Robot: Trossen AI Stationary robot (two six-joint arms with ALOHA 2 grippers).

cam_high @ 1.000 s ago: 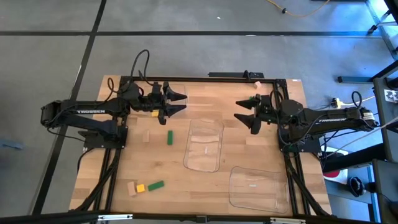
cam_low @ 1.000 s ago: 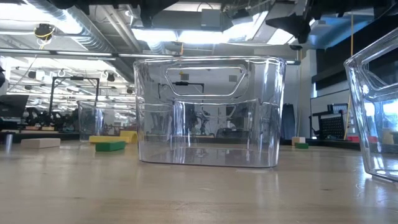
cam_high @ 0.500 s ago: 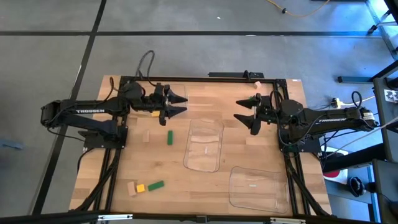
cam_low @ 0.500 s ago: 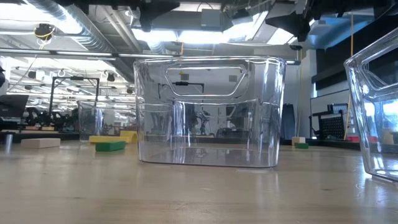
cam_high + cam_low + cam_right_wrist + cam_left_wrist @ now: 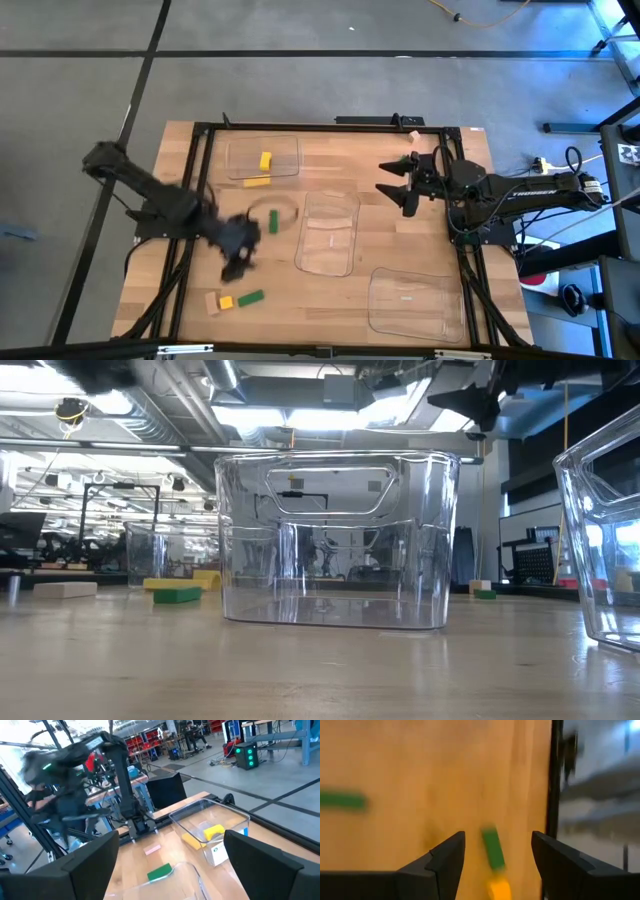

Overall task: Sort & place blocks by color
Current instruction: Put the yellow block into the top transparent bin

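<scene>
One yellow block lies in the clear far-left tray (image 5: 240,150), and another on the table against its near edge. A green block (image 5: 273,222) lies flat on the table left of the middle tray (image 5: 330,232). A tan block (image 5: 211,304), a yellow block (image 5: 226,301) and a green block (image 5: 250,297) lie at the near left. My left gripper (image 5: 238,264) is blurred, just above these near-left blocks. In the left wrist view it is open (image 5: 497,855), with the green block (image 5: 492,849) and yellow block (image 5: 499,887) ahead between its fingers. My right gripper (image 5: 393,178) is open and empty at the far right.
A third clear tray (image 5: 408,300) stands at the near right. A small green block (image 5: 412,158) and a tan block (image 5: 412,137) lie at the far right by my right gripper. A black frame (image 5: 300,127) borders the table. Bare wood lies between the trays and the near edge.
My left arm has swung quickly from the far-left tray toward the table's near edge, and now stands over the near-left blocks. The two yellow blocks in and just outside the far-left tray now show uncovered. My right arm has kept still.
</scene>
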